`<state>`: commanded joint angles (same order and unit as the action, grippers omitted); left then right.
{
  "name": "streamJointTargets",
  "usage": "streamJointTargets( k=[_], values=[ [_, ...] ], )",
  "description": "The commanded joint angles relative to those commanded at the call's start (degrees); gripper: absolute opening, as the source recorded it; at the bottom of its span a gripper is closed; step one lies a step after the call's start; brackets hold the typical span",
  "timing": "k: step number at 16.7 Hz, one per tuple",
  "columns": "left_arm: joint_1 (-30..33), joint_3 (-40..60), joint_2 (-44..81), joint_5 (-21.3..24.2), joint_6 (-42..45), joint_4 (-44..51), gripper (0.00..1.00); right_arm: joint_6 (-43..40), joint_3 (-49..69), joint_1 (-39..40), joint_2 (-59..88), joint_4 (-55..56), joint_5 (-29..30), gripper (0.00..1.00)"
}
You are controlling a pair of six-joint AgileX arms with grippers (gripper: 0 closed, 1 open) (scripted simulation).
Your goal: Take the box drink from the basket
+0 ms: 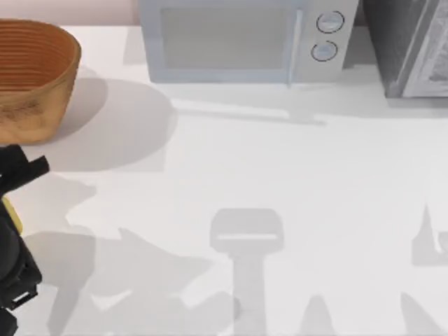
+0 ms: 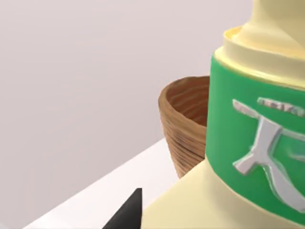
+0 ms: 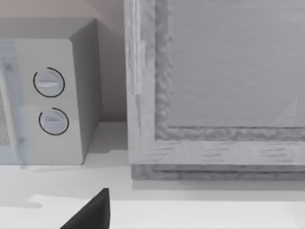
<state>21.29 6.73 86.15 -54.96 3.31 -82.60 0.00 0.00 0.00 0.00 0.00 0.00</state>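
The box drink point(image 2: 248, 143) is a pale yellow carton with a green label, very close in the left wrist view. From above, a yellow sliver of the box drink point(image 1: 10, 212) shows at the table's left edge. My left gripper point(image 1: 12, 224) is shut on it there, well clear of the basket and nearer the front of the table. The basket point(image 1: 35, 91) is a woven orange-brown bowl at the back left; the basket point(image 2: 183, 129) stands behind the carton and shows nothing inside. A black part of my right gripper point(image 3: 90, 214) faces the back right of the table.
A white microwave point(image 1: 238, 38) stands at the back centre, and its two dials point(image 3: 50, 100) show in the right wrist view. A grey textured cabinet point(image 1: 409, 45) stands at the back right. The white table point(image 1: 280, 175) spreads between them and the front edge.
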Motion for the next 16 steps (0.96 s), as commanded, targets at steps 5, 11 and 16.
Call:
streamJointTargets(
  k=[5, 11, 16],
  values=[
    [0.0, 0.0, 0.0, 0.0, 0.0, 0.0, 0.6, 0.0, 0.0, 0.0, 0.0, 0.0, 0.0, 1.0],
    [0.0, 0.0, 0.0, 0.0, 0.0, 0.0, 1.0, 0.0, 0.0, 0.0, 0.0, 0.0, 0.0, 1.0],
    [0.0, 0.0, 0.0, 0.0, 0.0, 0.0, 1.0, 0.0, 0.0, 0.0, 0.0, 0.0, 0.0, 1.0]
  ],
)
